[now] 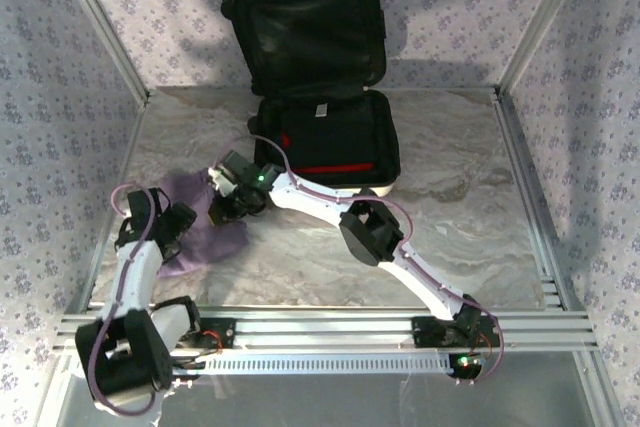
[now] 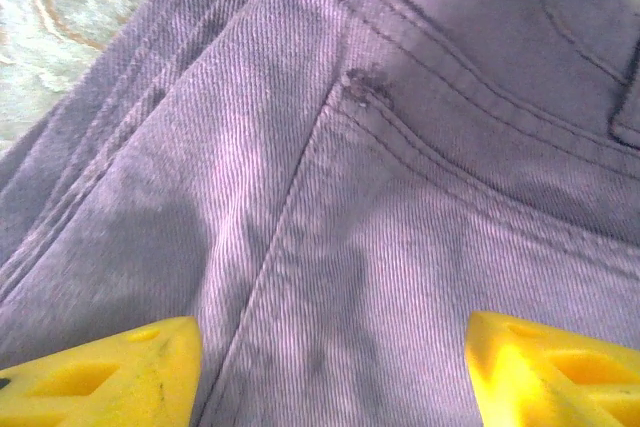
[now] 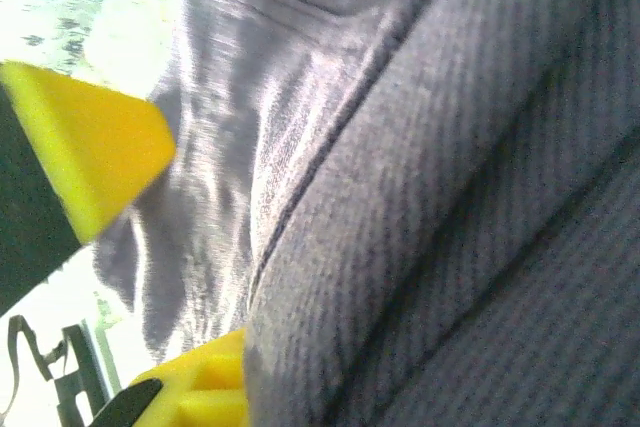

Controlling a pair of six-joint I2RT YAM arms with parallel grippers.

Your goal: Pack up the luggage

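Surface (image 1: 470, 217) looks slick: left fingers (image 2: 100, 377) apart over pants (image 1: 205, 242), right fingers (image 3: 90, 147) astride a fold w/ clamp unclear, so cloth may slip b4 reaching luggage (image 1: 320, 37).

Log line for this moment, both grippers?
left gripper open over purple trousers | right gripper shut on purple trousers | luggage open

Luggage (image 1: 318, 47): white shell, black lining, red strip in lower half. Garment (image 1: 200, 232) near tabletop's left edge: lilac-purple, fine diagonal rib, darker seam lines. Tabletop (image 1: 480, 207): grey-beige marble veining. Walls (image 1: 60, 97): pale lilac, small floral print. Left gripper (image 2: 330, 377) fingers (image 2: 100, 377), right gripper (image 3: 200, 247) fingers (image 3: 90, 147): yellow. Arms (image 1: 310, 197): white, black joints.
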